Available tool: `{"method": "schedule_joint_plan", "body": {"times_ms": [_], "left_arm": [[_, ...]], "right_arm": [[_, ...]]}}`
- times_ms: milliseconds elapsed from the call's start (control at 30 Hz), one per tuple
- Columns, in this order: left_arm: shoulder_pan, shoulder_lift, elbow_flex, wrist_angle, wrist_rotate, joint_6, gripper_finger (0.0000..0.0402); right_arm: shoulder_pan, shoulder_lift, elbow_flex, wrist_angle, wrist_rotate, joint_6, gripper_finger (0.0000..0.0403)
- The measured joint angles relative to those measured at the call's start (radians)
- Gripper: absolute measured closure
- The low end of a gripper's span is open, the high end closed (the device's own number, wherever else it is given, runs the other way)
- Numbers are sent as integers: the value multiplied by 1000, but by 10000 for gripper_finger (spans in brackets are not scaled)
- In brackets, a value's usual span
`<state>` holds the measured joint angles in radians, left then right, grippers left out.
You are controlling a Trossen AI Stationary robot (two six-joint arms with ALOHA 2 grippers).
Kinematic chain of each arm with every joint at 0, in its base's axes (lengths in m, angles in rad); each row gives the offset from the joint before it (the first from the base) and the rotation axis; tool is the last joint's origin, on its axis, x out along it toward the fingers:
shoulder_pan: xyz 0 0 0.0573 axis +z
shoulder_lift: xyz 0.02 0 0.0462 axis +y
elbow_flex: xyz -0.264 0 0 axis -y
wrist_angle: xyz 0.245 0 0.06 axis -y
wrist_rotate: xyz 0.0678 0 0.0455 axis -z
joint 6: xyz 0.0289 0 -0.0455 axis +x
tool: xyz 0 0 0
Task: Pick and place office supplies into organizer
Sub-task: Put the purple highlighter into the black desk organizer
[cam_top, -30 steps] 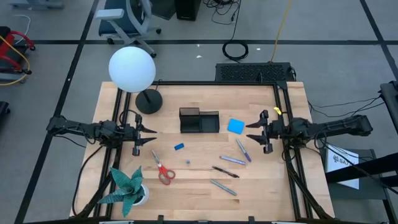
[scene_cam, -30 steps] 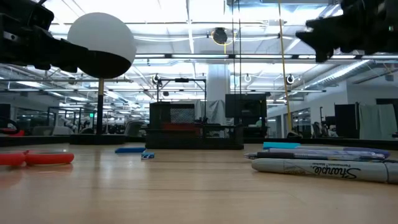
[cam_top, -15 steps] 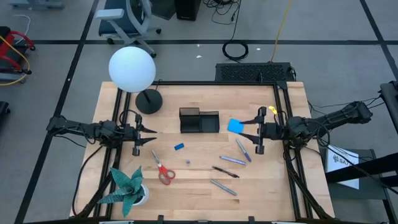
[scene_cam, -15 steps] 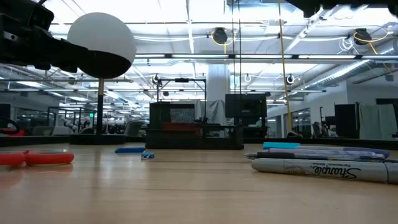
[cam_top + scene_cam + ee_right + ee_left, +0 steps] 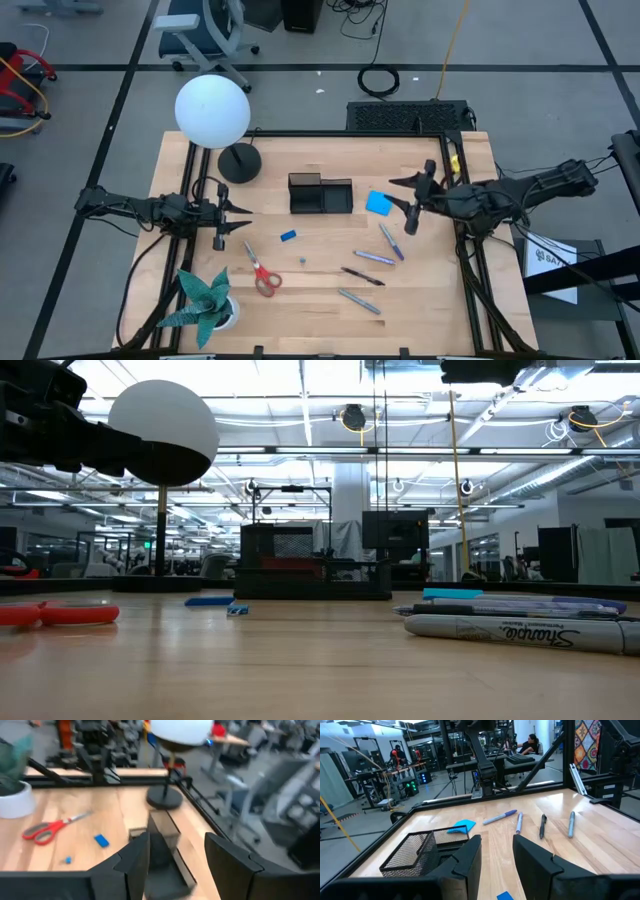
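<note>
From above we see both open pincers, left (image 5: 232, 218) and right (image 5: 410, 203); only the low view shows "Sharpie" on a pen (image 5: 520, 632).

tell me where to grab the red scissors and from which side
Best guess: take the red scissors from straight above at the narrow blades near the pivot. They lie flat on the table, handles toward the front edge, so the loops are too wide for a claw. The left claw is nearer.
</note>
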<state>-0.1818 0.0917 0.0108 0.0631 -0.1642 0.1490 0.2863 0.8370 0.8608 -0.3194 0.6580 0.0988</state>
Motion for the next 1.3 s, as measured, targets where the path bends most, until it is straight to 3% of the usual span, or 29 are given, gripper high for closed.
{"method": "schedule_joint_plan", "body": {"times_ms": [233, 533, 633, 800, 933, 1100, 1300], "left_arm": [[0, 0, 0, 0, 0, 0, 282], [0, 0, 0, 0, 0, 0, 282], [0, 0, 0, 0, 0, 0, 282], [0, 0, 0, 0, 0, 0, 282], [0, 0, 0, 0, 0, 0, 282], [0, 0, 0, 0, 0, 0, 282], [0, 0, 0, 0, -1, 0, 282]], "right_arm": [[-6, 67, 165, -296, 3, 156, 222], [-28, 257, 413, -724, 19, 358, 222], [-69, 319, 466, -907, -42, 477, 222], [-154, 391, 481, -1102, -243, 593, 222], [-186, 427, 481, -1171, -322, 627, 222], [-189, 435, 481, -1160, -329, 646, 222], [-189, 434, 481, -1118, -485, 742, 222]]}}
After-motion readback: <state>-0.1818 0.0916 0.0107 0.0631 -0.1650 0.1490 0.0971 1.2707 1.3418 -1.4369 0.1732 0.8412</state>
